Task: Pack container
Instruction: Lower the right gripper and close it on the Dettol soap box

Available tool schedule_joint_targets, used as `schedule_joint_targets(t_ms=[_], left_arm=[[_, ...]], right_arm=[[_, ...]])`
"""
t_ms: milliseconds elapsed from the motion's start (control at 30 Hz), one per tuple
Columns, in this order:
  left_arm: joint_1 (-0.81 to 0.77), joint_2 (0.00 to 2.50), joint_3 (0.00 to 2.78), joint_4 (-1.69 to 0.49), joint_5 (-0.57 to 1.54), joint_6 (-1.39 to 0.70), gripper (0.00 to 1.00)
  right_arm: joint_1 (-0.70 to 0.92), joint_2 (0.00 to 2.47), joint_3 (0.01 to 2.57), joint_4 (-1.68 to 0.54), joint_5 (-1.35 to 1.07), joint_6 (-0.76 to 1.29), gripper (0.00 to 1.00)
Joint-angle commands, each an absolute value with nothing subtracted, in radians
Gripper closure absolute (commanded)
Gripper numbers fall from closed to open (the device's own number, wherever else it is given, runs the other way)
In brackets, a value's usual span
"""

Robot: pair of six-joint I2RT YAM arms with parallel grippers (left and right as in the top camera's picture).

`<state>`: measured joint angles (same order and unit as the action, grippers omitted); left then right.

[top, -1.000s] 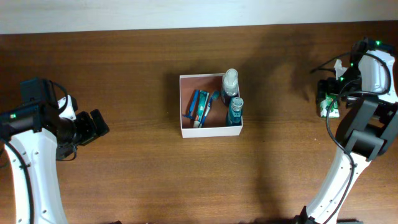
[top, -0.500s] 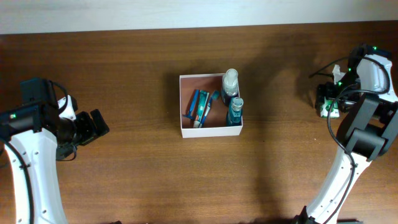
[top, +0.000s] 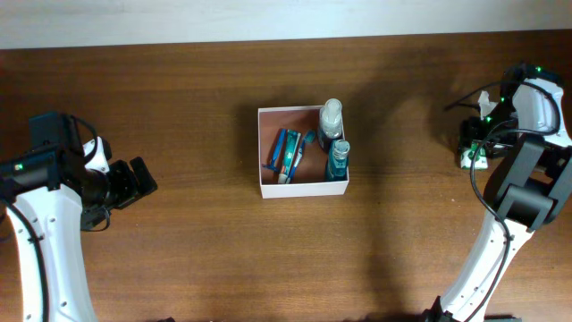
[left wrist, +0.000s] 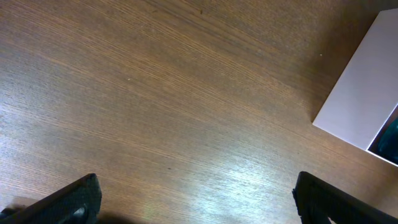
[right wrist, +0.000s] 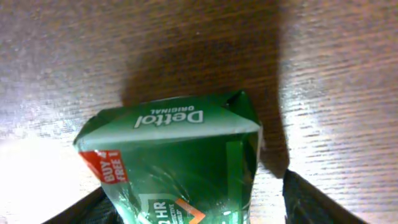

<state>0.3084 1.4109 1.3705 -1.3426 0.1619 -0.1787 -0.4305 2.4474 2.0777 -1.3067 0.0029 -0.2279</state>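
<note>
The container [top: 304, 190], a square white-walled box with a pinkish-tan inside, sits mid-table. It holds a clear bottle [top: 332, 116], a blue bottle [top: 337, 159] and a blue-green tube [top: 286, 154]. Its white wall shows at the right edge of the left wrist view [left wrist: 364, 106]. A green Dettol soap packet [top: 471, 159] lies at the far right. My right gripper [top: 472, 146] is down over it. In the right wrist view the open fingers [right wrist: 199, 208] straddle the packet [right wrist: 180, 155], with a gap at the right finger. My left gripper [top: 143, 179] is open and empty at the far left [left wrist: 199, 202].
The wooden table [top: 197, 250] runs to a pale wall at the back. The right arm's own links [top: 523, 192] stand near the table's right edge.
My right gripper has shifted slightly down over the green soap packet. The left arm and the container have not moved.
</note>
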Motion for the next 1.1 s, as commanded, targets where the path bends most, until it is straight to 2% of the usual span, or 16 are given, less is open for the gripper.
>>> schedule_joint_targets(t_ms=[0,200,300,533,767,900,1067], left_arm=[[0.313,1.398,1.372,-1.343,0.172,-0.170,0.01],[0.313,1.398,1.372,-1.343,0.171,-0.170,0.01],[0.313,1.398,1.372,-1.343,0.171,-0.170,0.01],[0.313,1.398,1.372,-1.343,0.171,-0.170,0.01],[0.313,1.398,1.372,-1.343,0.171,-0.170,0.01],[0.313,1.398,1.372,-1.343,0.172,-0.170,0.00],[0.313,1.398,1.372,-1.343,0.172,-0.170,0.01]], right_arm=[[-0.432,2.464,2.069,-1.304,0.012,-0.220,0.33],[-0.432,2.464,2.066,-1.305,0.009,-0.220,0.33],[-0.432,2.464,2.058,-1.301,0.004,-0.204,0.38],[-0.432,2.464,2.019,-1.280,0.001,-0.204,0.41],[-0.432,2.464,2.018,-1.278,0.001,-0.201,0.51],[-0.432,2.463,2.024,-1.285,0.001,-0.192,0.61],[-0.431,2.463,2.075,-1.321,0.001,-0.161,0.67]])
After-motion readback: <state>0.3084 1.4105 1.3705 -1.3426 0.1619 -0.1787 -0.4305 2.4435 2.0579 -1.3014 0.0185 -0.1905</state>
